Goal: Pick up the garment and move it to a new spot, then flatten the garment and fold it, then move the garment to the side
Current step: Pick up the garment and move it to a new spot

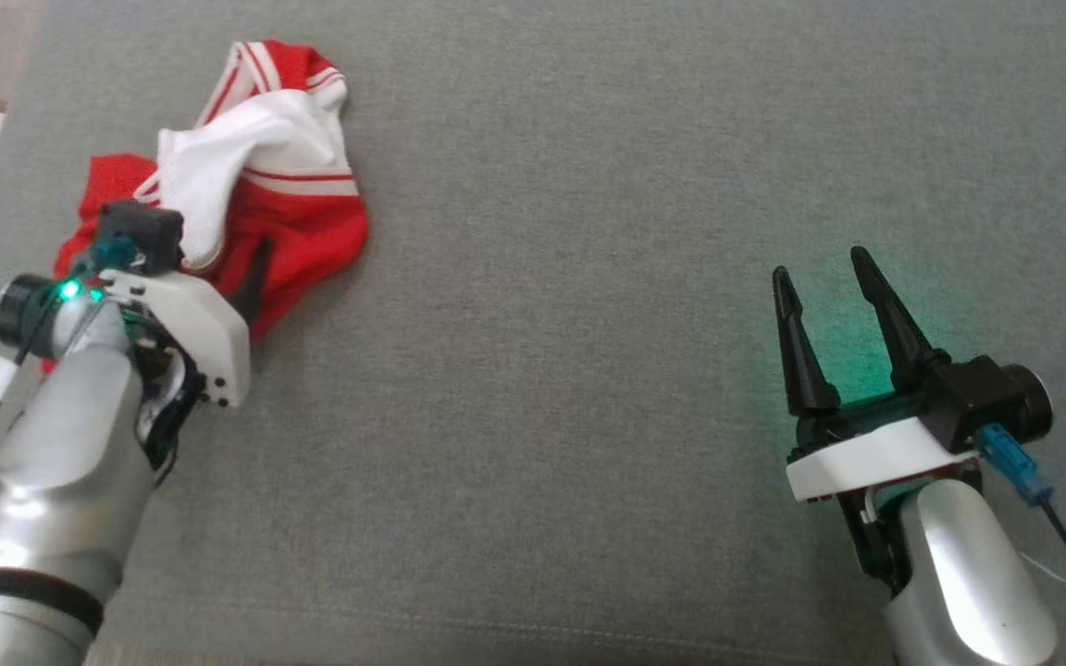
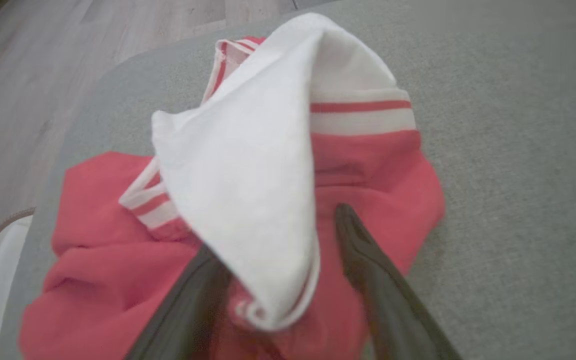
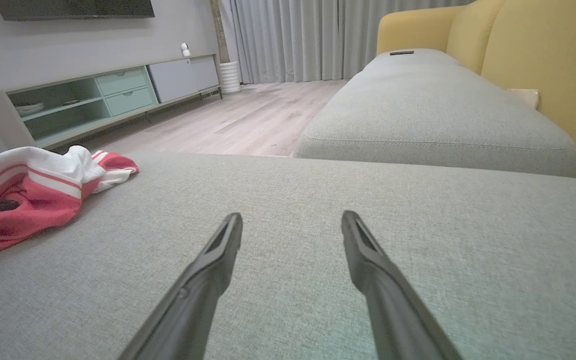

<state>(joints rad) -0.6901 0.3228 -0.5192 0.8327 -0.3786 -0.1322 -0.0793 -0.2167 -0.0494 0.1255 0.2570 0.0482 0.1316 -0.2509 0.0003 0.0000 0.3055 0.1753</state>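
We look down on a grey sofa cushion (image 1: 588, 388), with wood floor (image 3: 248, 115) past the garment's far edge. Our left gripper (image 2: 275, 235) is at the garment (image 1: 302, 222), jaws spread wide and gripping nothing. One dark finger (image 2: 368, 260) lies on the red cloth just beside the white fold (image 2: 248, 190). The other finger is partly hidden under that fold, so the fold sits between the two. The garment is a rumpled heap of red cloth with white striped bands. It lies on the cushion near the corner, bunched rather than flat. Our right gripper (image 1: 820, 264) is well apart from the garment over bare cushion, jaws also wide and empty. Farther from the garment we see a second grey cushion (image 3: 433, 110), a yellow backrest (image 3: 543, 75), a low pale-green cabinet (image 3: 93, 97) and grey curtains (image 3: 293, 35).
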